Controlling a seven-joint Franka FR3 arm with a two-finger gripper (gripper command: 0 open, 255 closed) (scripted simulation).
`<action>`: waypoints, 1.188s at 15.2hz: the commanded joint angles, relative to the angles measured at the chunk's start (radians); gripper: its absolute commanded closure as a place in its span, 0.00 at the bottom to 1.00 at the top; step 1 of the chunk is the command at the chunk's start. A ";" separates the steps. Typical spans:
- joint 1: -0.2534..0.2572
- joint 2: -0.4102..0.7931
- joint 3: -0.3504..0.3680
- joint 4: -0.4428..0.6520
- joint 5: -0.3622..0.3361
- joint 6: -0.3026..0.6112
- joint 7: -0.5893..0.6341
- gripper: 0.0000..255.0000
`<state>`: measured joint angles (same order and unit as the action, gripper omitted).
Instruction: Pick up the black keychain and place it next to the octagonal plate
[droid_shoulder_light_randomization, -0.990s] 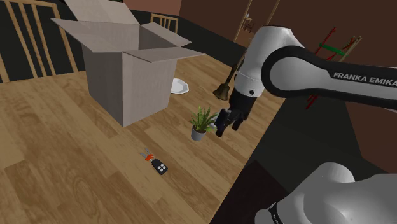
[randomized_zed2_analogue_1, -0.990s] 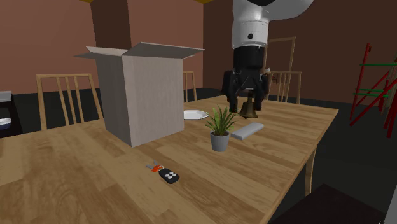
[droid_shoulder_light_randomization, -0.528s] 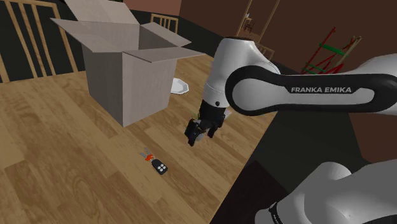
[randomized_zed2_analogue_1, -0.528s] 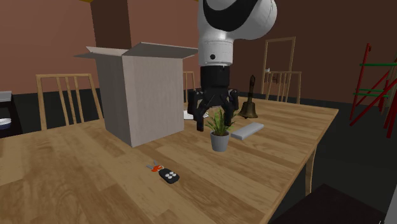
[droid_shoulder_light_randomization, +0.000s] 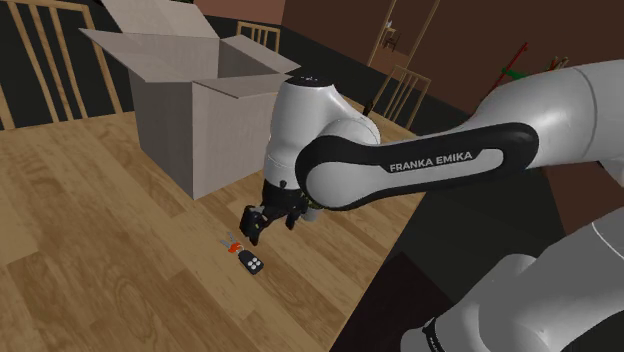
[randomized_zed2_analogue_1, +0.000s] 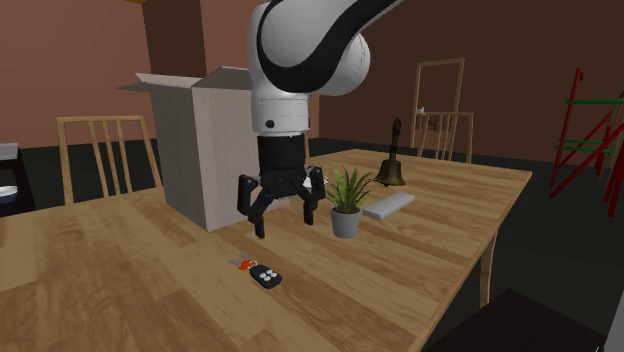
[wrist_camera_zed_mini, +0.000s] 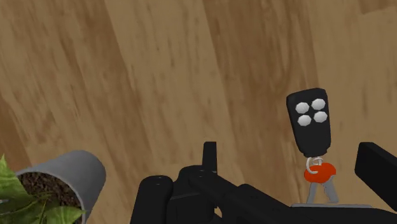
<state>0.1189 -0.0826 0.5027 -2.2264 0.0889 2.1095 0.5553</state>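
Keychain (randomized_zed2_analogue_1: 265, 277) first: a black fob with four pale buttons, a red tag and keys on its ring. It lies flat on the wooden table (randomized_zed2_analogue_1: 120, 270), out in the open and apart from everything else.

Sweeping the second exterior view from its left, a slatted wooden chair (randomized_zed2_analogue_1: 105, 150) stands behind the table. Next is a tall cardboard box (randomized_zed2_analogue_1: 235, 150), upright with its flaps spread. Just past the box's near corner the gripper (randomized_zed2_analogue_1: 285, 227) hangs above the boards, pointing down. Its fingers (randomized_zed2_analogue_1: 261, 225) are spread wide with nothing between them. The keychain lies below it and a little nearer the table's front edge, not touched. Further right is a small potted plant (randomized_zed2_analogue_1: 347, 200) in a grey pot, then a flat grey bar (randomized_zed2_analogue_1: 388, 206) lying near it. A dark handbell (randomized_zed2_analogue_1: 391, 165) stands behind that. A red and green rack (randomized_zed2_analogue_1: 590, 130) is off the table at the far right.

From the shoulder view the gripper (droid_shoulder_light_randomization: 270, 230) hovers close over the keychain (droid_shoulder_light_randomization: 252, 262), slightly toward the box.

In the wrist view the keychain (wrist_camera_zed_mini: 308, 121) lies ahead of the gripper (wrist_camera_zed_mini: 294, 162), nearer one finger than the other, with its red tag toward the hand. The potted plant (wrist_camera_zed_mini: 60, 184) sits beyond the other finger.
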 joint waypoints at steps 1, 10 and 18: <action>0.009 0.093 0.025 0.056 -0.062 0.030 0.069 0.00; 0.042 0.242 0.031 0.090 -0.169 0.122 0.169 0.00; 0.044 0.255 0.029 0.082 -0.178 0.141 0.175 0.00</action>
<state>0.1631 0.1718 0.5313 -2.1444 -0.0894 2.2509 0.7304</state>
